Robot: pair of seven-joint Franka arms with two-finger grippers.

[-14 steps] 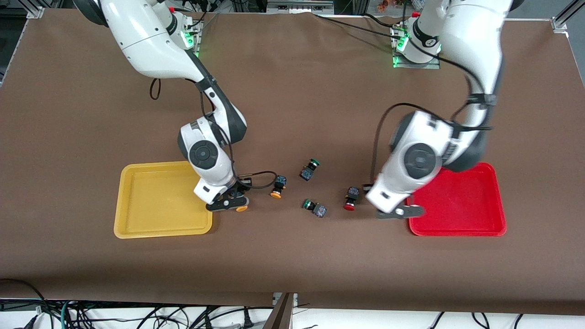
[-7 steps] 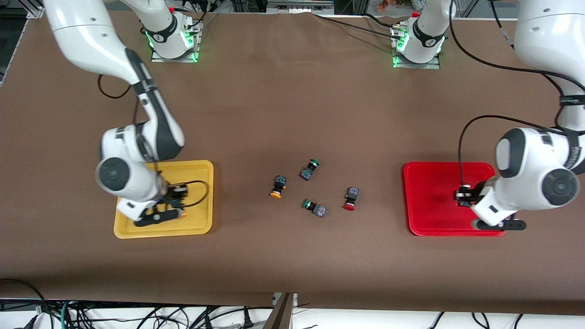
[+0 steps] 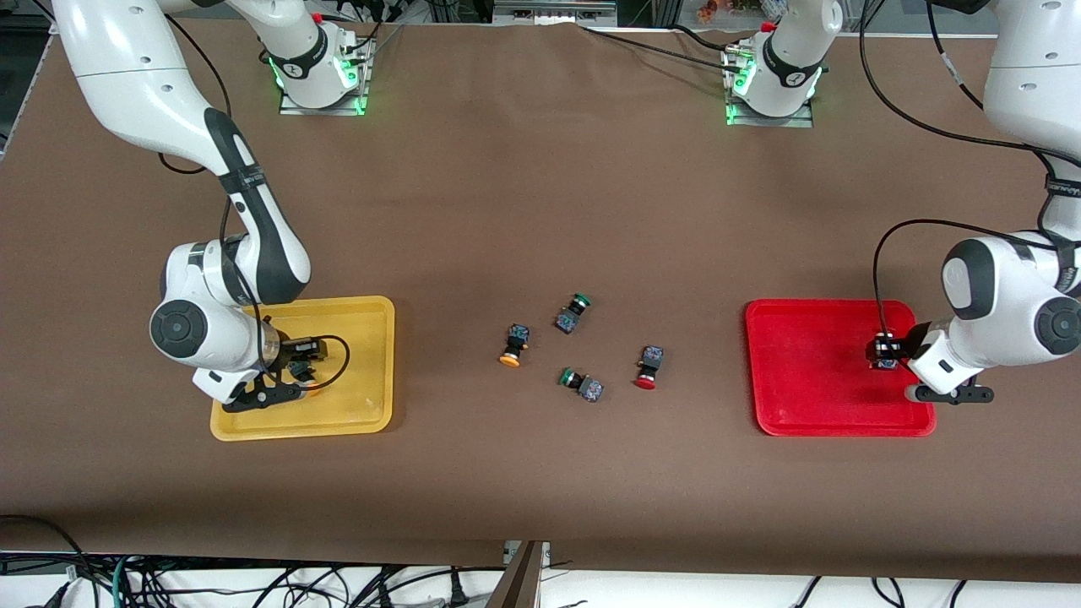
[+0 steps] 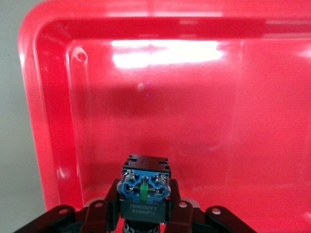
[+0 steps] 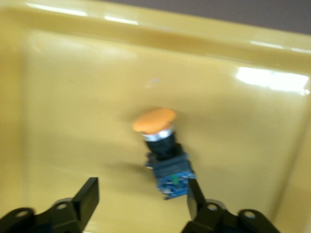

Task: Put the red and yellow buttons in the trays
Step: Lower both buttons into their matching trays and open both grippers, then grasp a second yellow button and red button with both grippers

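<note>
My right gripper (image 3: 272,393) is low over the yellow tray (image 3: 372,338) with its jaws open. In the right wrist view (image 5: 142,193) a yellow-capped button (image 5: 164,158) lies on its side on the yellow tray floor (image 5: 73,97), free between the fingers and close to one of them. My left gripper (image 3: 950,394) is over the red tray (image 3: 802,363), shut on a button with a blue base (image 4: 145,187); its cap is hidden. One yellow button (image 3: 513,346) and one red button (image 3: 649,368) lie on the table between the trays.
Two green-capped buttons (image 3: 573,312) (image 3: 581,382) lie between the loose yellow and red ones at the middle of the brown table. The left gripper hangs near the red tray's corner at the left arm's end (image 4: 39,121).
Both arms swung from the middle of the table out over their trays. The right gripper opened and let the yellow button go in the yellow tray. The left gripper kept its button.
</note>
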